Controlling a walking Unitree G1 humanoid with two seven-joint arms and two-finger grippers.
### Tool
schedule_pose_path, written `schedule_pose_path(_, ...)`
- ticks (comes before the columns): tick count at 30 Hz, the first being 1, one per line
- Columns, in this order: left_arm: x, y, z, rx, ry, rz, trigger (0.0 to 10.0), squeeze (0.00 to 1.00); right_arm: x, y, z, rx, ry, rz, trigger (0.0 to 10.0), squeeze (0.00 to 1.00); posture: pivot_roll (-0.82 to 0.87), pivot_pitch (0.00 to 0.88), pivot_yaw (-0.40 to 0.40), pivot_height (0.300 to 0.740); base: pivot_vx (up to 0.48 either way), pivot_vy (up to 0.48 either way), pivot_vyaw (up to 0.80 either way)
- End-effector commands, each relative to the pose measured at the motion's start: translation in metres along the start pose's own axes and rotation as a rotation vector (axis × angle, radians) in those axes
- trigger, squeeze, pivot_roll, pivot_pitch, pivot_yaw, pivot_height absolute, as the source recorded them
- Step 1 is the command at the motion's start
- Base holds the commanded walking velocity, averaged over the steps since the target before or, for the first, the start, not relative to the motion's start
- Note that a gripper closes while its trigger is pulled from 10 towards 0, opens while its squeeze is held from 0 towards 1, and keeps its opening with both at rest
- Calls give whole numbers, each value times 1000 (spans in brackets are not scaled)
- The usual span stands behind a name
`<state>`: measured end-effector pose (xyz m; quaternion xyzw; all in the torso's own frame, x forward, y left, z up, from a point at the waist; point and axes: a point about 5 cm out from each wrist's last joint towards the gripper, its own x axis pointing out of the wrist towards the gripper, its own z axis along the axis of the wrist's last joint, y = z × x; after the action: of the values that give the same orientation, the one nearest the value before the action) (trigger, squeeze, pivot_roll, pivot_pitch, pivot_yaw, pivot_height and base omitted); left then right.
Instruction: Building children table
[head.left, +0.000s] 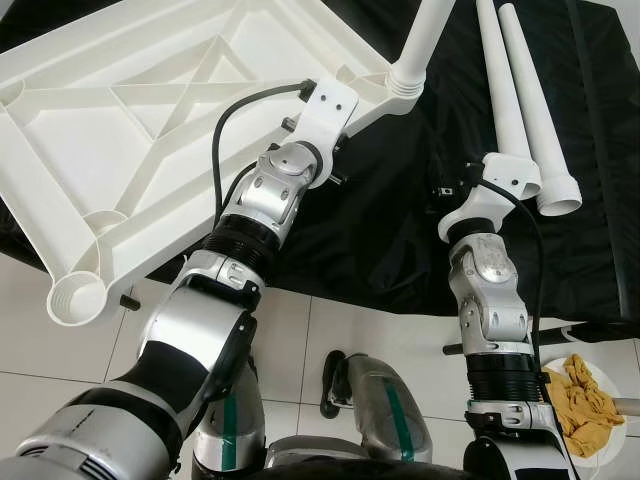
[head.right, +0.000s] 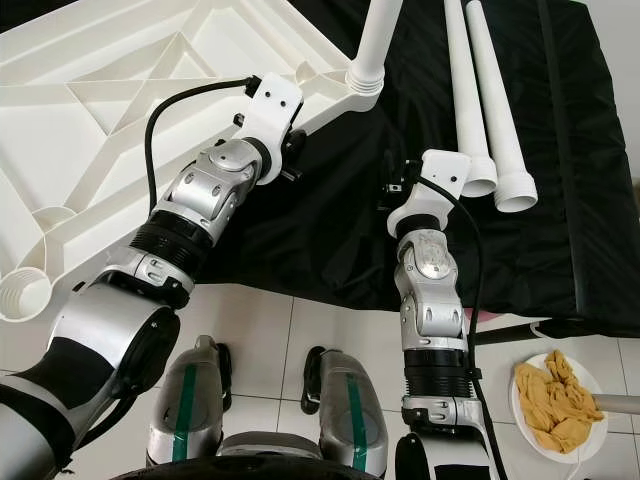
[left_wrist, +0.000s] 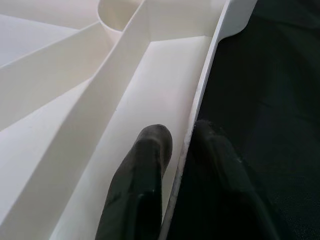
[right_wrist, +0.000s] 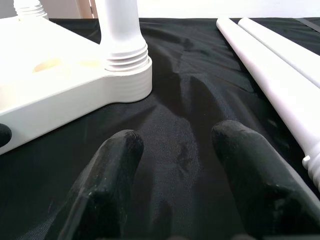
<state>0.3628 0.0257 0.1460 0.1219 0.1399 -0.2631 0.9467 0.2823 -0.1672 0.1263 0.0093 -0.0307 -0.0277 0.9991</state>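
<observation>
right gripper (right_wrist: 175, 165): spread, hovering over black cloth (head.left: 380, 240)
left gripper (left_wrist: 175, 150): pinching tabletop (head.left: 150, 130) rim
legs: two (head.left: 425, 40) socketed, two loose legs (head.left: 525, 110) beside
progress: roughly half done, guessing

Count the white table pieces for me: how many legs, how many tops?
Tabletop, upside down: 1
Legs already fitted in corner sockets: 2
Loose legs lying on the black cloth: 2
Total: 5 pieces

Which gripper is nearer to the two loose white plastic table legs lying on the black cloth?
Right. The right gripper hovers open over the black cloth just beside the loose white legs; the left gripper pinches the upturned white tabletop's rim, farther away.
</observation>
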Motion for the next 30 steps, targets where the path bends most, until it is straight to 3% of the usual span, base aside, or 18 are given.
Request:
schedule_pose_path(1, 1, 5, 9, 27, -36, 86, 10000, 0, -2, -3, -2, 7, 14, -19, 10000, 0, 56, 70, -37, 740, 0, 0, 0)
schedule_pose_path(2, 0, 4, 14, 6, -69, 66, 10000, 1000, -2, -3, -2, 8, 15, -19, 10000, 0, 58, 71, -37, 740, 0, 0, 0)
schedule_pose_path(5, -4, 0, 24, -21, -150, 6, 10000, 1000, -1, -3, -2, 8, 15, -18, 10000, 0, 61, 72, -38, 740, 0, 0, 0)
schedule_pose_path(13, -6, 0, 31, -5, -182, -8, 10000, 1000, -1, -2, -2, 8, 15, -17, 10000, 0, 63, 71, -38, 740, 0, 0, 0)
schedule_pose_path(14, -12, 0, 39, -3, -235, -38, 10000, 133, -1, -2, -2, 9, 15, -17, 10000, 0, 62, 70, -37, 740, 0, 0, 0)
schedule_pose_path(15, -12, 0, 39, -3, -235, -38, 10000, 133, -1, -2, -2, 9, 15, -17, 10000, 0, 62, 70, -37, 740, 0, 0, 0)
schedule_pose_path(16, -23, 5, 46, 27, -288, -80, 10000, 0, -1, -2, -2, 10, 14, -18, 10000, 0, 66, 70, -35, 740, 0, 0, 0)
schedule_pose_path(17, -23, 5, 46, 27, -288, -80, 10000, 0, -1, -2, -2, 10, 14, -18, 10000, 0, 66, 70, -35, 740, 0, 0, 0)
schedule_pose_path(19, -46, 24, 46, 121, -322, -114, 10000, 0, -1, -2, -2, 13, 12, -20, 10000, 0, 72, 73, -35, 740, 0, 0, 0)
schedule_pose_path(21, -46, 24, 46, 121, -322, -114, 10000, 0, -1, -2, -2, 13, 12, -20, 10000, 0, 72, 73, -35, 740, 0, 0, 0)
schedule_pose_path(24, -66, 47, 32, 246, -274, -120, 10000, 0, -1, -1, -3, 16, 15, -19, 10000, 0, 80, 74, -39, 740, 0, 0, 0)
schedule_pose_path(25, -66, 47, 32, 246, -274, -120, 10000, 0, -1, -1, -3, 16, 15, -19, 10000, 0, 80, 74, -39, 740, 0, 0, 0)
schedule_pose_path(26, -75, 54, 25, 283, -242, -139, 10000, 0, 0, 0, -3, 17, 16, -16, 10000, 0, 81, 75, -41, 740, 0, 0, 0)
schedule_pose_path(28, -75, 54, 25, 283, -242, -139, 10000, 0, 0, 0, -3, 17, 16, -16, 10000, 0, 81, 75, -41, 740, 0, 0, 0)
schedule_pose_path(30, -90, 61, 12, 351, -188, -192, 10000, 0, 1, 2, -4, 17, 19, -7, 10000, 0, 93, 77, -47, 740, 0, 0, 0)
